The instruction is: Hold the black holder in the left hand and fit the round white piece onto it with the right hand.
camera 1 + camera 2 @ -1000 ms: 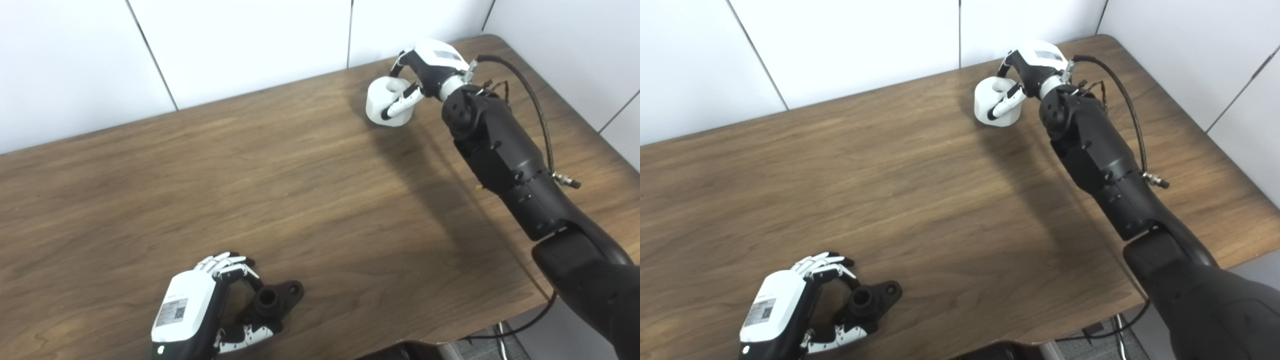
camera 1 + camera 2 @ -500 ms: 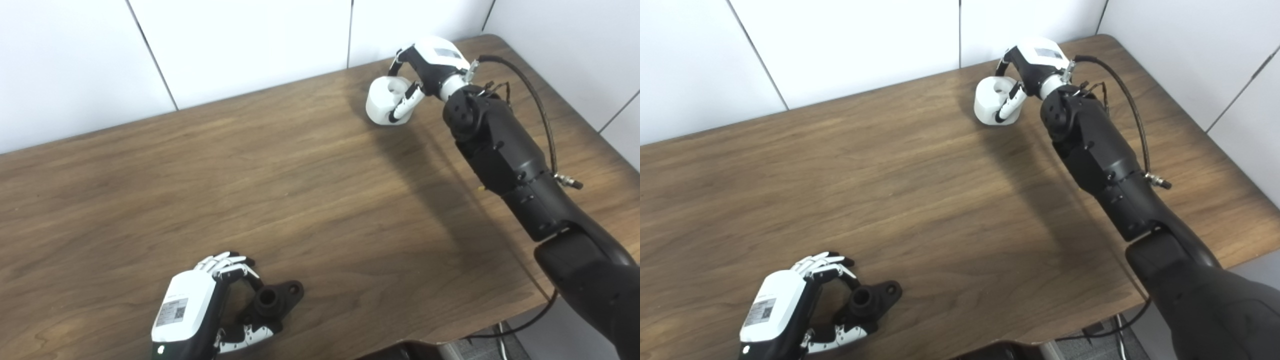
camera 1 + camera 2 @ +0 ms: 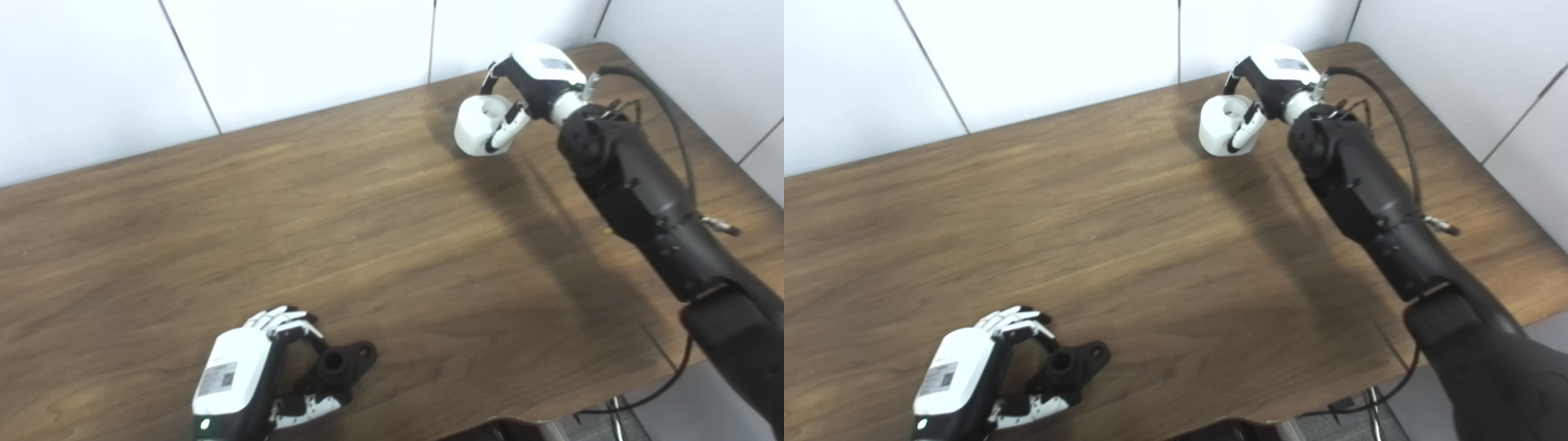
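Observation:
The black holder [image 3: 340, 367] lies on the wooden table [image 3: 367, 245] near the front edge; it has a round socket and a flange with a hole. My left hand [image 3: 245, 373] is curled around its left side, fingers and thumb closed on it. The round white piece [image 3: 479, 124] is at the far right of the table. My right hand [image 3: 527, 86] is shut on it, fingers at its far side, thumb on its near side, and holds it tilted, seemingly just off the table. The same shows in the right eye view: holder [image 3: 1067, 366], white piece [image 3: 1220, 125].
A black cable [image 3: 667, 116] loops from the right wrist along the forearm. White wall panels [image 3: 294, 55] stand behind the table's far edge. The table's front edge [image 3: 551, 410] runs close to the left hand.
My right hand has tightened on the white piece and tipped it up, raising it slightly. The left hand stays on the holder. The whole picture has shifted a little.

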